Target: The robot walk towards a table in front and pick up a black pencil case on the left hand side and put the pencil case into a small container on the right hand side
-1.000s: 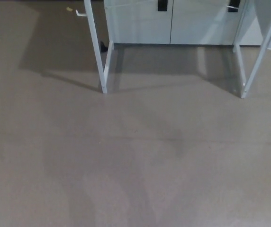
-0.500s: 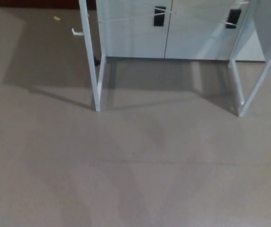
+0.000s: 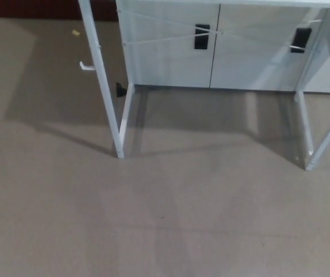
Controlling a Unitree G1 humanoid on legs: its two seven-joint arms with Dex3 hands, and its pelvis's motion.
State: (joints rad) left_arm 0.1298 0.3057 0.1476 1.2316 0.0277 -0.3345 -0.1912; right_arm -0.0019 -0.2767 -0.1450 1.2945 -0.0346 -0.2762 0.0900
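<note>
Only the underside of the white table shows in the head view: its left front leg point(image 3: 102, 86) and its right front leg point(image 3: 326, 138) stand on the grey floor point(image 3: 165, 219). The tabletop, the black pencil case and the small container are out of the picture. Neither of my hands shows.
Behind the table legs stands a white cabinet point(image 3: 211, 52) with two doors and black handles point(image 3: 202, 36). A small white hook point(image 3: 86, 66) sticks out left of the left leg. A yellow scrap point(image 3: 76, 33) lies on the floor at the far left.
The whole picture has shifted downward: the table legs and cabinet sit lower in the frame and look larger, so the camera has moved closer to the table.
</note>
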